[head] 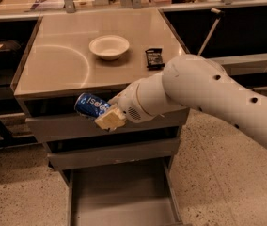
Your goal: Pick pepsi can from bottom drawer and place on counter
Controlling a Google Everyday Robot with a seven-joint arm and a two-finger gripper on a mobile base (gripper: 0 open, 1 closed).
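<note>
Sideways pepsi can (91, 104) in claw (106, 115), below counter (53, 55)

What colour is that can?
Blue, white lettering: the pepsi can in the gripper below the counter edge; camera view.
</note>
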